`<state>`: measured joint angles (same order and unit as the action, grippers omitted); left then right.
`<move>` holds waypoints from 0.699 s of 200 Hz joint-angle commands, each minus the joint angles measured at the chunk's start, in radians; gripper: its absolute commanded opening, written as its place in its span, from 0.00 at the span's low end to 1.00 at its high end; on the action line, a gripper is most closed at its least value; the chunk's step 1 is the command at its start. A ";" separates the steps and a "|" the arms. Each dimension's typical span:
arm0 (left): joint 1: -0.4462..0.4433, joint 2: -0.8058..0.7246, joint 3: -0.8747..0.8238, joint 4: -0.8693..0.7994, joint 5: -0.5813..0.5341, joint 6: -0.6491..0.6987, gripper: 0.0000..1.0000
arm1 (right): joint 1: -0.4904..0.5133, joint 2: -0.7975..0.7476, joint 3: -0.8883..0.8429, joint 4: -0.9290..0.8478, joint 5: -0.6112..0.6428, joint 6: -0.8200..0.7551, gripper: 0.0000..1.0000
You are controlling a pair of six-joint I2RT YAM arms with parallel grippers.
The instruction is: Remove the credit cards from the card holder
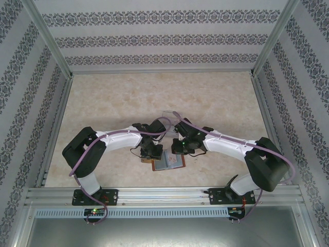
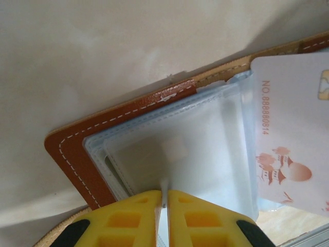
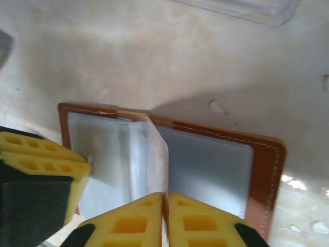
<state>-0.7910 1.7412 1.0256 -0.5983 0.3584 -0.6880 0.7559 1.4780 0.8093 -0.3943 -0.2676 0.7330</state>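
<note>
The reddish-brown card holder [image 1: 170, 163] lies open on the table between both arms. In the left wrist view its stitched leather border [image 2: 77, 149] frames clear plastic sleeves [image 2: 195, 149], and my left gripper [image 2: 165, 194] is shut on the edge of one sleeve. A pale credit card [image 2: 293, 134] with orange print sticks out on the right. In the right wrist view my right gripper [image 3: 165, 195] is shut on a credit card [image 3: 158, 154] standing edge-on above the holder's blue-grey inner face [image 3: 211, 170]. The left gripper's yellow fingers [image 3: 41, 162] press the sleeve at left.
A clear plastic tray [image 1: 169, 116] sits just beyond the two grippers, its rim [image 3: 241, 7] showing at the top of the right wrist view. Patterned walls and metal rails [image 1: 159, 72] enclose the beige table [image 1: 113, 98].
</note>
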 commanded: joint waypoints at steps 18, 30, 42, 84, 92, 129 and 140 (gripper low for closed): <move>-0.011 0.037 -0.022 -0.051 -0.025 0.018 0.15 | 0.042 0.014 0.020 -0.020 -0.006 0.043 0.16; -0.011 0.035 -0.023 -0.052 -0.025 0.018 0.15 | 0.045 0.012 0.014 -0.021 0.001 0.053 0.15; -0.011 0.034 -0.021 -0.051 -0.024 0.019 0.15 | 0.047 0.009 0.008 -0.025 0.009 0.057 0.14; -0.011 0.018 -0.010 -0.066 -0.033 0.021 0.15 | 0.047 -0.013 0.002 -0.030 0.037 0.058 0.10; -0.011 0.012 -0.005 -0.074 -0.036 0.021 0.16 | 0.046 -0.017 0.004 -0.036 0.041 0.057 0.10; -0.011 -0.034 0.023 -0.109 -0.057 0.025 0.16 | 0.041 -0.043 0.010 -0.074 0.070 0.041 0.09; -0.011 -0.044 0.030 -0.122 -0.065 0.027 0.16 | 0.037 -0.051 0.011 -0.086 0.075 0.037 0.09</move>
<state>-0.7921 1.7355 1.0363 -0.6231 0.3462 -0.6842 0.7963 1.4628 0.8127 -0.4232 -0.2390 0.7815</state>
